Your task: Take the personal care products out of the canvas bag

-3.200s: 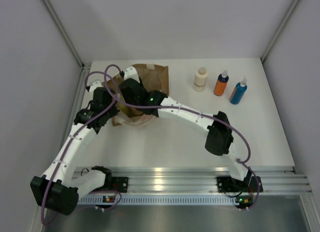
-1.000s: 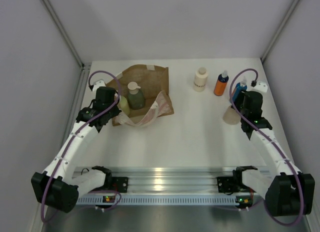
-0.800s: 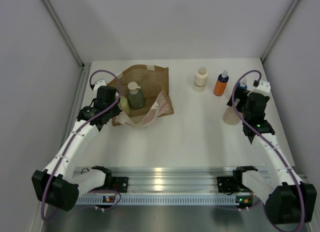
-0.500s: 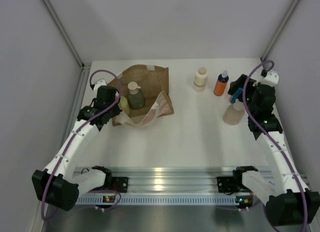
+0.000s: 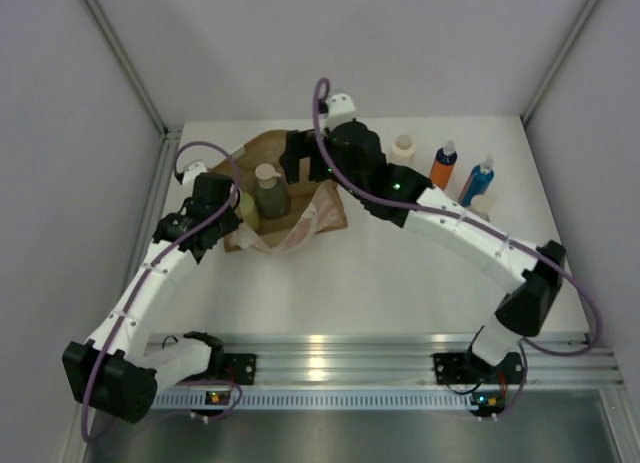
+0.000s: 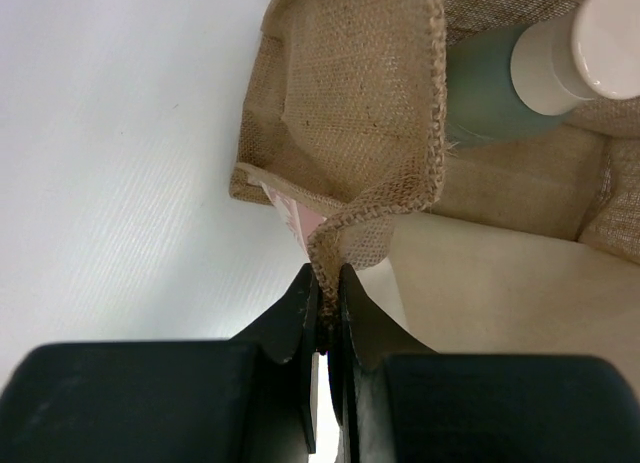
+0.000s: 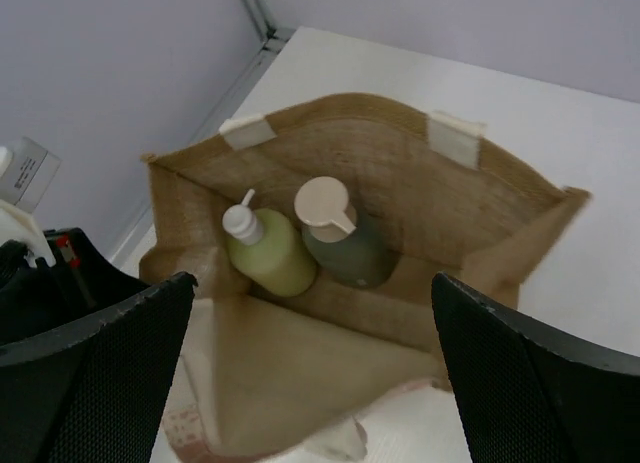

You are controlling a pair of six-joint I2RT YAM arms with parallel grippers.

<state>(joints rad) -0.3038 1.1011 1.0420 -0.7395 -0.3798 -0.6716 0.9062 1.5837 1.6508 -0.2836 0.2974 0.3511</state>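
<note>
Left wrist view is showing me the left gripper (image 6: 325, 283) with its fingers pressed together, pinching the woven rim of the canvas bag (image 6: 350, 133) at the lower middle of the frame. At the upper right, the grey-green bottle (image 6: 490, 103) is sitting inside the bag.

In the right wrist view the right gripper (image 7: 310, 283) is spread wide, with its fingers at the lower left and lower right corners. It is hanging over the open bag. Between the fingers, the yellow-green bottle (image 7: 268, 258) is sitting just beside the grey-green one.

In the top view the bag is resting at the upper left of the table (image 5: 400, 283). The cream bottle (image 5: 403, 148), orange bottle (image 5: 442, 167) and blue bottle (image 5: 477, 183) are standing at the upper right, apart from it.
</note>
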